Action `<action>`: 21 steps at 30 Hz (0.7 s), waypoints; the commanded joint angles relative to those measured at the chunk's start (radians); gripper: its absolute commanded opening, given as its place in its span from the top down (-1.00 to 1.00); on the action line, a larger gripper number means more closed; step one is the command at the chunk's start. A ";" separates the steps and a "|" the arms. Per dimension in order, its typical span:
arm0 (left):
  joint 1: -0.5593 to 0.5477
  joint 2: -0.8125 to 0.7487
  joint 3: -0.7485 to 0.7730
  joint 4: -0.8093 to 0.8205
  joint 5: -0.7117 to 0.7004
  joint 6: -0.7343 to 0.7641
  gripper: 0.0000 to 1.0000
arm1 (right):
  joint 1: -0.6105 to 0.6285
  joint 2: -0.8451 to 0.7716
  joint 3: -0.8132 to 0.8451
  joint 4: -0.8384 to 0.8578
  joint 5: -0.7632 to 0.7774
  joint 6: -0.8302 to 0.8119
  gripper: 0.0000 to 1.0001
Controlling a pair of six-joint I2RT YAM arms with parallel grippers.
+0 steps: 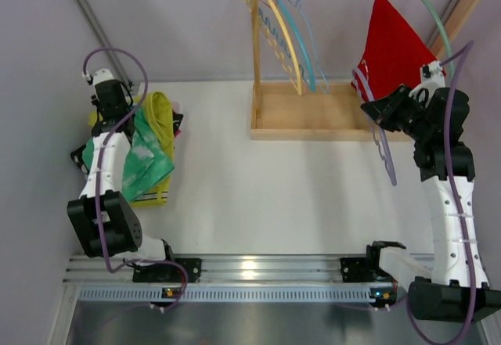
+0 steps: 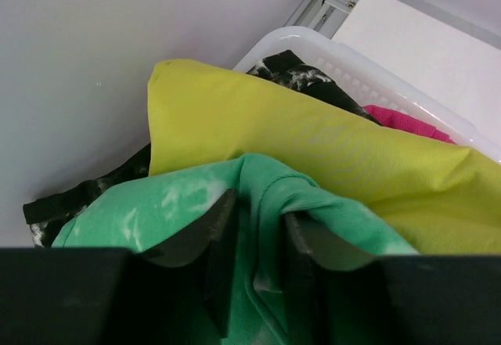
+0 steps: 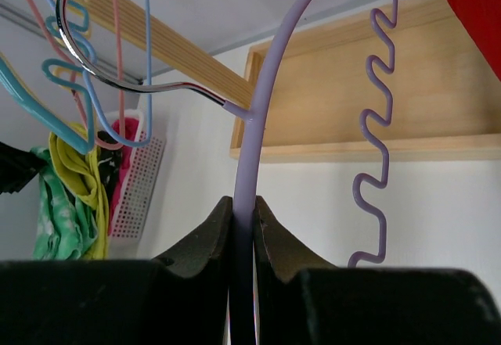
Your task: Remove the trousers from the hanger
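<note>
The green mottled trousers and the mustard-yellow trousers lie piled in a white basket at the far left. My left gripper is over them, letting go of a fold of the green trousers, with the yellow trousers just behind. The red trousers hang from a pale green hanger on the rail at the top right. My right gripper is shut on a bare lilac hanger just below and left of the red trousers.
A wooden rack with a flat base stands at the back centre. Several empty coloured hangers hang from its rail. The basket also holds pink cloth and black mottled cloth. A wall runs along the left.
</note>
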 commanded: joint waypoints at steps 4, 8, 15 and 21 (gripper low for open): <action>0.011 -0.137 0.009 0.123 0.118 -0.030 -0.06 | -0.006 -0.036 0.093 0.007 -0.039 -0.034 1.00; 0.008 -0.238 0.006 0.121 0.213 0.001 -0.85 | -0.008 -0.050 0.081 0.006 -0.032 -0.025 1.00; -0.012 -0.415 -0.059 0.120 0.336 0.039 -0.97 | 0.001 -0.004 0.079 0.084 -0.062 0.040 1.00; -0.076 -0.513 -0.076 0.120 0.409 0.082 -0.97 | 0.024 0.123 0.217 0.158 -0.065 0.104 1.00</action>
